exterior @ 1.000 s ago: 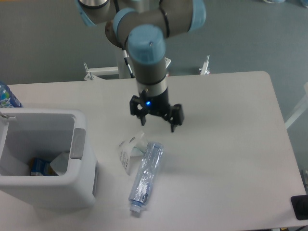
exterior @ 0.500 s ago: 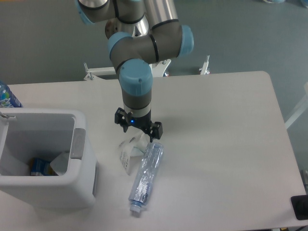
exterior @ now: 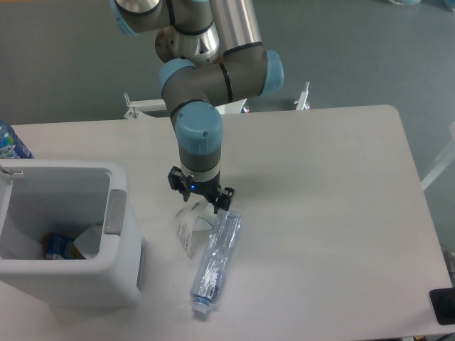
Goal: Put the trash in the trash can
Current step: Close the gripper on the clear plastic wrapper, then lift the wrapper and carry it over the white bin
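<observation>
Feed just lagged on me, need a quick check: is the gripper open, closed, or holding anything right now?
Gripper: open, holding nothing, fingers spread just above the crumpled wrapper that lies on the table beside the crushed bottle.

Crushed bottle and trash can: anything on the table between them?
In the fixed camera view, only the crumpled wrapper lies between the crushed bottle and the trash can; otherwise bare table.
</observation>
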You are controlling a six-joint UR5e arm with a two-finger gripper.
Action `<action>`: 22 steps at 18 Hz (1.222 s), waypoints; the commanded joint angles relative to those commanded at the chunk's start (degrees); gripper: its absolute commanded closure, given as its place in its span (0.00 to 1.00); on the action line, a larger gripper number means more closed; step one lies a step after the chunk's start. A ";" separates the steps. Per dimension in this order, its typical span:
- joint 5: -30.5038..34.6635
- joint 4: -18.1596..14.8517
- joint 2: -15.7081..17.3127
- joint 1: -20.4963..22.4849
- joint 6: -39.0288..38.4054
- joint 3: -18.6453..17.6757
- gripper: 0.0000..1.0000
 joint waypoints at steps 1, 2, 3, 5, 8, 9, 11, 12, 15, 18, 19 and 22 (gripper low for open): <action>-0.17 -0.26 0.09 0.00 0.09 0.00 1.00; -0.26 -0.44 0.18 0.00 0.44 0.00 1.00; -0.26 -0.44 0.35 0.00 0.70 -0.17 1.00; -0.44 -0.53 0.61 -0.09 0.97 -0.79 1.00; -0.53 -0.79 0.79 -1.31 2.63 -1.76 1.00; -0.53 -1.31 0.79 -1.84 3.68 -1.84 1.00; -0.61 -1.58 1.58 -2.20 4.83 -1.93 1.00; -0.79 -1.67 2.45 -2.37 4.92 -1.85 1.00; -5.95 -1.58 5.09 -1.68 4.57 -0.71 1.00; -12.36 -1.50 8.69 1.39 3.35 2.27 1.00; -15.70 -1.41 9.75 2.71 2.21 3.50 1.00; -22.74 -0.79 11.07 7.19 -0.69 7.81 1.00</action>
